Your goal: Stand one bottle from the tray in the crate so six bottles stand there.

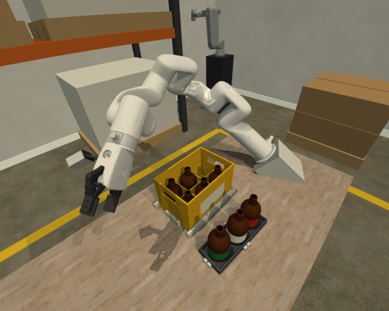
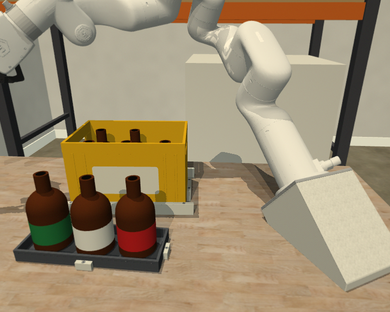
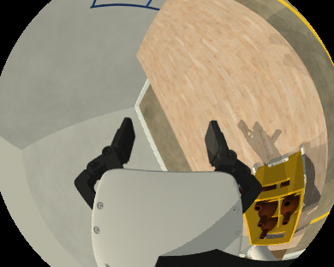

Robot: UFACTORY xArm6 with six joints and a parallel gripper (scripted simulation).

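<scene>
A yellow crate (image 1: 191,210) (image 2: 128,156) (image 3: 277,171) stands on the wooden platform and holds several brown bottles (image 1: 187,176). The cell at its far corner shows no bottle. In front of it a dark grey tray (image 1: 221,267) (image 2: 87,259) carries three upright bottles. One has a green band (image 1: 219,243) (image 2: 49,214), one a white band (image 1: 237,227) (image 2: 92,218) and one a red band (image 1: 251,210) (image 2: 135,218). My gripper (image 1: 99,206) (image 3: 169,127) is open and empty. It hangs over the platform's left edge, far left of the crate and tray.
The arm's wedge-shaped base (image 1: 283,165) (image 2: 333,228) sits on the platform behind and to the right of the crate. A beige block (image 1: 97,93), a black shelf post (image 1: 179,67) and stacked cardboard boxes (image 1: 345,113) stand around the platform. A yellow floor line (image 1: 54,225) runs beneath the gripper.
</scene>
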